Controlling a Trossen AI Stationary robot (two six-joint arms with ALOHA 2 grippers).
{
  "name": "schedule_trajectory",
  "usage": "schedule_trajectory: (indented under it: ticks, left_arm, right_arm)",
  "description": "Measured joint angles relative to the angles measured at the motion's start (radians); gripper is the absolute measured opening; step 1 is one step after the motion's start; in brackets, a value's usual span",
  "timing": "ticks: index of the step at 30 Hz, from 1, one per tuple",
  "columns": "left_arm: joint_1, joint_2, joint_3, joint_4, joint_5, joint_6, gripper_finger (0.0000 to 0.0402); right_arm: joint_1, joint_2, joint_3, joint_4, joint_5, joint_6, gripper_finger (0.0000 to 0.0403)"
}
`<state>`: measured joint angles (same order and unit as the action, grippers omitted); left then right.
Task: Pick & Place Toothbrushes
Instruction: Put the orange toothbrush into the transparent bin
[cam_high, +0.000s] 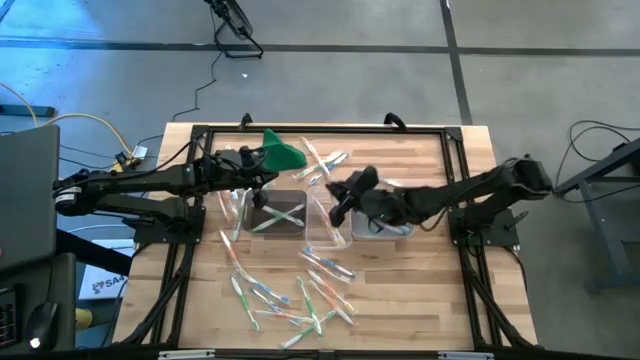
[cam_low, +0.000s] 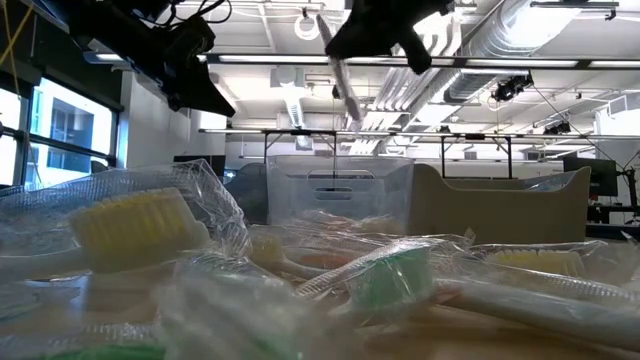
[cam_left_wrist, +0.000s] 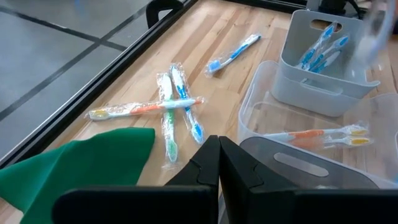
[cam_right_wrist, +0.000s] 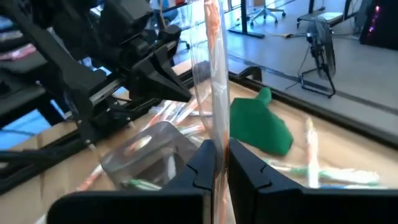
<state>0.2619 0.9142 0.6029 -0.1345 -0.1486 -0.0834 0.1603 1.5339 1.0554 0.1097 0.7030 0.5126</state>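
Wooden table (cam_high: 200, 290) carries loose toothbrushes (cam_high: 300, 295) and three tubs. Right gripper (cam_right_wrist: 219, 163) is clamped on one orange wrapped toothbrush (cam_right_wrist: 214, 74) — held above the middle tub (cam_high: 328, 228). Left gripper (cam_left_wrist: 219, 163) waits shut, empty. Carry step underway; next, lower and release into a tub.

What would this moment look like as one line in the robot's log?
right gripper: shut on wrapped orange toothbrush, above middle tub | left gripper: shut, empty, beside green cloth

wrapped toothbrushes (cam_high: 290, 295) scattered on table, some in tubs
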Motion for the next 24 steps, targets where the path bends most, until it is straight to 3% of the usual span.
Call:
schedule_trajectory:
  ticks: [13, 18, 24]
  left_arm:
    - [0.0, 0.0, 0.0, -0.083, -0.004, 0.0, 0.0]
    - [0.0, 0.0, 0.0, -0.103, -0.004, -0.001, 0.0]
    - [0.0, 0.0, 0.0, -0.103, -0.004, 0.0, 0.0]
  right_arm:
    - [0.058, 0.229, 0.0, 0.116, 0.154, 0.36, 0.0012]
    - [0.07, 0.258, 0.0, 0.118, 0.152, 0.478, 0.0012]
    - [0.079, 0.26, 0.0, 0.096, 0.144, 0.513, 0.0012]
